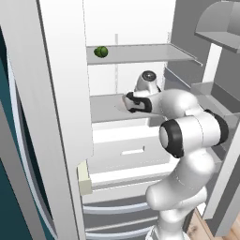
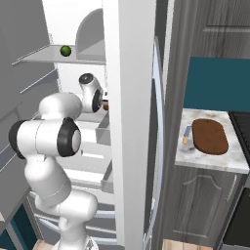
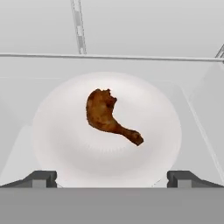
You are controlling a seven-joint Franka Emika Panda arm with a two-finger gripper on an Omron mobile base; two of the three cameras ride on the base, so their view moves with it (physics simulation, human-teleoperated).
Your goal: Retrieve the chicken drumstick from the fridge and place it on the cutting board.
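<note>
While the wide-open, empty gripper (image 3: 112,177) hovers inside the white fridge (image 1: 65,93), the reddish-brown chicken drumstick (image 3: 107,114) lies on a round white plate (image 3: 57,131), thin end toward four o'clock; descending to grasp seems next.

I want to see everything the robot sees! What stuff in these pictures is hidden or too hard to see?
- Left base view: the arm covers most of the plate, hiding the chicken drumstick.
- Right base view: the fridge door hides the pincer; a brown sliver at its edge is too small to name.
- Hand view: the pincer shows just its tips, wide apart.
- Right base view: the knife by the cutting board is too small for detail.
</note>
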